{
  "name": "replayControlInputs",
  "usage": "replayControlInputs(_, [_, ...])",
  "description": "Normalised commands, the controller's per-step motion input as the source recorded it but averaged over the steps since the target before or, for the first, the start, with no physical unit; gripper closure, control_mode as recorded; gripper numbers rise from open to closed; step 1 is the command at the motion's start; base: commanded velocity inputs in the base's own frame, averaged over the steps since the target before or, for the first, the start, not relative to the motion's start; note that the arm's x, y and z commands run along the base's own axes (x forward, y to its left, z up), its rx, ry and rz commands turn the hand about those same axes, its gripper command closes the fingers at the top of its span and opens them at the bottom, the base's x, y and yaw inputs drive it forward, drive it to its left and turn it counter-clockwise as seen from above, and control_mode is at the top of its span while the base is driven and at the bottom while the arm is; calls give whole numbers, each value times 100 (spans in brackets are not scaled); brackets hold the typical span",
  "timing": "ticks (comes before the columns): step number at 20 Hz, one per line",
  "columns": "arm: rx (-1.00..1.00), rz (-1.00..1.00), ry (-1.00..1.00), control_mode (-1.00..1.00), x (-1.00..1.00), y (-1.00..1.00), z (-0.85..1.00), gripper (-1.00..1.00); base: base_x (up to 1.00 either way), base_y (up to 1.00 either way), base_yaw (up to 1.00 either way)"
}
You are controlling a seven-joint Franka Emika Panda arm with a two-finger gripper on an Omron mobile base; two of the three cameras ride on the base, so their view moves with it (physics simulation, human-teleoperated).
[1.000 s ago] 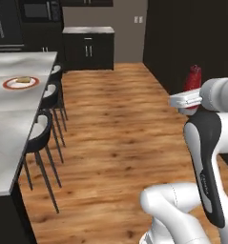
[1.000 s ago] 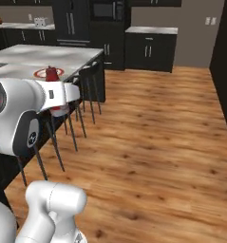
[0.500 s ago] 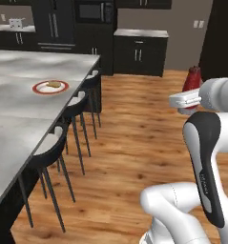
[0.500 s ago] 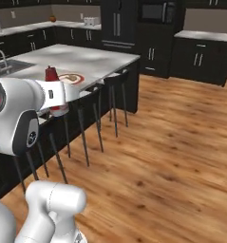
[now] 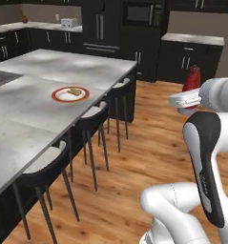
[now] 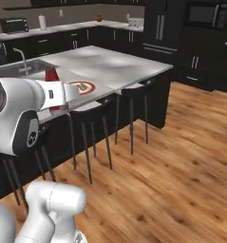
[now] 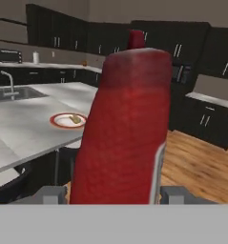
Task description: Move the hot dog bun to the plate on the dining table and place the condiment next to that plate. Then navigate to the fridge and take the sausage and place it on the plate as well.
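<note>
The plate (image 5: 70, 94) sat on the table (image 5: 34, 114) with the bun (image 5: 75, 91) lying on it. A sink (image 6: 17, 70) was set in the table, farther along from the plate. The gripper (image 7: 115, 193) was clamped on the red bottle (image 7: 122, 128), holding it up in the air, away from the table. Stools (image 5: 94, 116) stood along the table's edge. Half a second before, the table and plate looked smaller and farther off; the whole picture had shifted, so the base had moved. The bottle stayed in the gripper.
</note>
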Motion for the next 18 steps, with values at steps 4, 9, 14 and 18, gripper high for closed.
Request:
replayControlInputs(4, [0, 0, 0, 100, 0, 0, 0, 100, 76, -67, 47])
replayControlInputs(9, [0, 0, 0, 100, 0, 0, 0, 100, 76, -60, 50])
replayControlInputs(14, [0, 0, 0, 100, 0, 0, 0, 100, 74, -55, 51])
replayControlInputs(18, [0, 0, 0, 100, 0, 0, 0, 100, 71, -47, 54])
